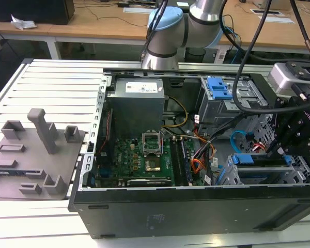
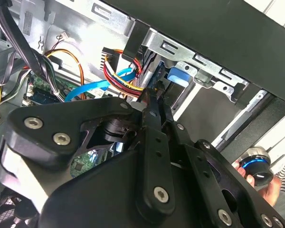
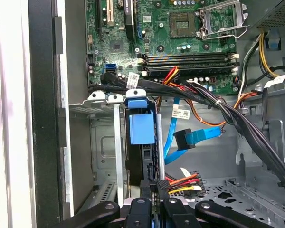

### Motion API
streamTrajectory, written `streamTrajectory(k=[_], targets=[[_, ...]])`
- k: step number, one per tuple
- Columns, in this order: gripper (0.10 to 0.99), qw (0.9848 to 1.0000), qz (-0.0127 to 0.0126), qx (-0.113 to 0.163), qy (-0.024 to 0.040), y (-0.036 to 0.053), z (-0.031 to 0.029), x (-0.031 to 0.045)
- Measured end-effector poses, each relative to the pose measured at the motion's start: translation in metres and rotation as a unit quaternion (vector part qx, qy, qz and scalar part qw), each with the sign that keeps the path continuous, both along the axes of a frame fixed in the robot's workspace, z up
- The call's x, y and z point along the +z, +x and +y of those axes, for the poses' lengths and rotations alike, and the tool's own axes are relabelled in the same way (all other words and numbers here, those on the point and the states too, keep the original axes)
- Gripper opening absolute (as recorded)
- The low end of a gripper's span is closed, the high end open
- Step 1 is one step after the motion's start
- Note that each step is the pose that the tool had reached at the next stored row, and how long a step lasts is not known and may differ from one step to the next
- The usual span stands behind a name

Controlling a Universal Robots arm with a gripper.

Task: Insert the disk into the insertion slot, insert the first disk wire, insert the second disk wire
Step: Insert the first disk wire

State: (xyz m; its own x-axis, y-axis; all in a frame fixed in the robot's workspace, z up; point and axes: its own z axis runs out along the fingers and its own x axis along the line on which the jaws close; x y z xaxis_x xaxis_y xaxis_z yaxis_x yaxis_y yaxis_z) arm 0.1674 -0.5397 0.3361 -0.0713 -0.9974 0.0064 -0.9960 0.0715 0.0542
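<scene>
The disk (image 3: 141, 126) stands seated in the insertion slot (image 3: 118, 147), its blue carrier handle (image 1: 246, 159) showing at the open side, also in the second wrist view (image 2: 180, 76). My gripper (image 3: 156, 183) is at the disk's rear edge, shut on the black plug of the first disk wire (image 3: 185, 182), a red, yellow, orange and black bundle (image 2: 126, 78). In the exterior view my gripper (image 1: 279, 152) hangs over the case's right end. The second disk wire (image 3: 199, 136), flat and light blue with a dark plug, hangs loose beside the disk (image 2: 90, 89) (image 1: 237, 138).
A taller grey cage with a blue tab (image 1: 218, 89) stands behind the slot. Thick black cables (image 3: 237, 123) cross beside the motherboard (image 1: 144, 155). A grey fixture plate (image 1: 36, 150) lies at the exterior view's left. A hand holds a blue-ringed knob (image 2: 256, 166).
</scene>
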Motion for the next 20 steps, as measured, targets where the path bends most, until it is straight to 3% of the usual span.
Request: streamTrajectory(k=[4,5,9,13,15,16,20], targets=[[0.173,1.0,0.0,0.0,0.0015,0.0,0.0001,-0.0014],[0.239,1.0,0.0,0.0,0.0001,0.0,0.0,-0.0002],[0.239,1.0,0.0,0.0,0.0,0.0,0.0,0.0008],[0.239,1.0,0.0,0.0,0.0001,0.0,0.0,0.018],[0.239,1.0,0.0,0.0,0.0,0.0,0.0,0.0349],[0.239,1.0,0.0,0.0,0.0002,0.0,0.0,0.0391],[0.239,1.0,0.0,0.0,0.0002,0.0,0.0,0.0417]])
